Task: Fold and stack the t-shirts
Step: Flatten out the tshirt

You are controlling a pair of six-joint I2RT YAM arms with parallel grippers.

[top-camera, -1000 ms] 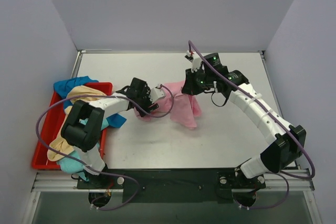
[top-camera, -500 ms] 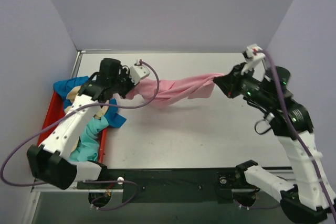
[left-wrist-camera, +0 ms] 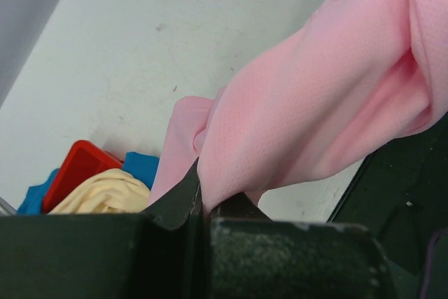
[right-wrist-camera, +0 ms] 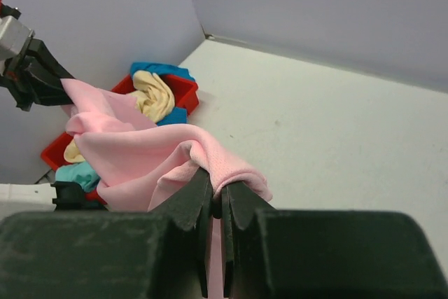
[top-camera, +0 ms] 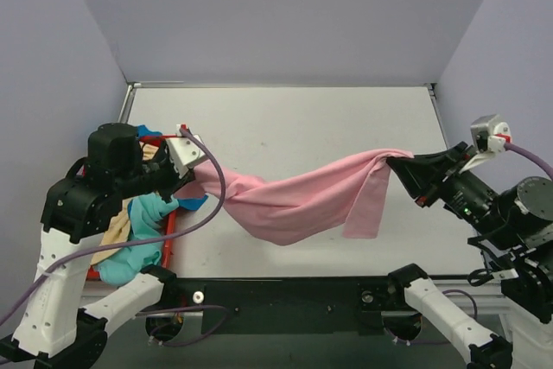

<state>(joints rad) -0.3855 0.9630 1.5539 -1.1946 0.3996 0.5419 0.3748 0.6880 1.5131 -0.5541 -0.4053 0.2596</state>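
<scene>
Light pink t-shirt [top-camera: 294,200]: stretched as a twisted band between both arms over the table [top-camera: 285,118], sagging mid-span, a loose flap hanging near the right end; possibly brushing the table at its lowest point, hard to tell.
Left gripper [top-camera: 188,179]: clamped on the shirt's left end, above the tray edge.
Right gripper [right-wrist-camera: 218,197]: pinched tight on the right end.
Red tray [right-wrist-camera: 185,90]: at table's left, holding cream-yellow t-shirt [right-wrist-camera: 155,96], teal t-shirt [top-camera: 149,213], blue t-shirt [left-wrist-camera: 143,167], heaped.
</scene>
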